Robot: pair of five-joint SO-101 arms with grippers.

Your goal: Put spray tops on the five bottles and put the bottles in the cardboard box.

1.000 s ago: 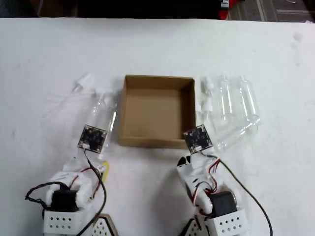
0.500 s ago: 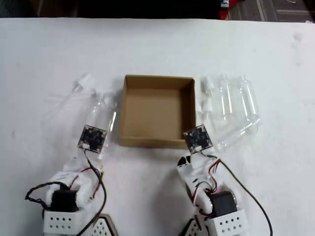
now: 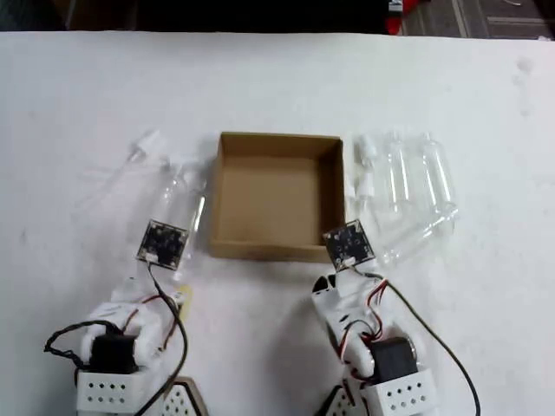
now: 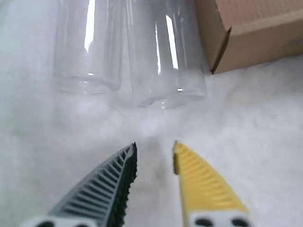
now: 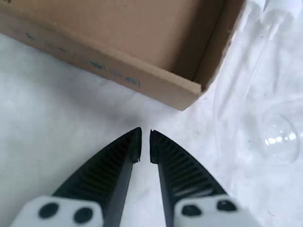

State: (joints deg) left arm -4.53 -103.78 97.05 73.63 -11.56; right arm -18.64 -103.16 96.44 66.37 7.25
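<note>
Found the left hand [image 4: 155,145] low over the tabletop [image 4: 265,123], tips narrowly parted, holding nothing. Saw a bottle [image 4: 165,52] lying straight ahead of it, base toward the tips, and a 2nd bottle [image 4: 87,47] close alongside on the grey-finger side. Noted the box [image 4: 251,33] corner just past the yellow finger. Found the right hand [image 5: 145,132] all but closed, a mere slit between its tips, also empty, with a box corner just ahead.

Judged the step as the 1st pick-up, with no top fitted yet. Needed an opening well wider than the barrel, then a close across its middle rather than the rounded base. Expected the smooth, round bottle to roll or slip. Thought it best to leave the neck free for a top from the other hand.

Counted 5 in all: 2 by the left hand, 3 bottles [image 3: 399,178] beyond the right hand, 1 of them slanted nearest it. Counted 1 box, nothing inside. Made out white spray tops [image 3: 368,152] near both groups, but could not fix their number.
</note>
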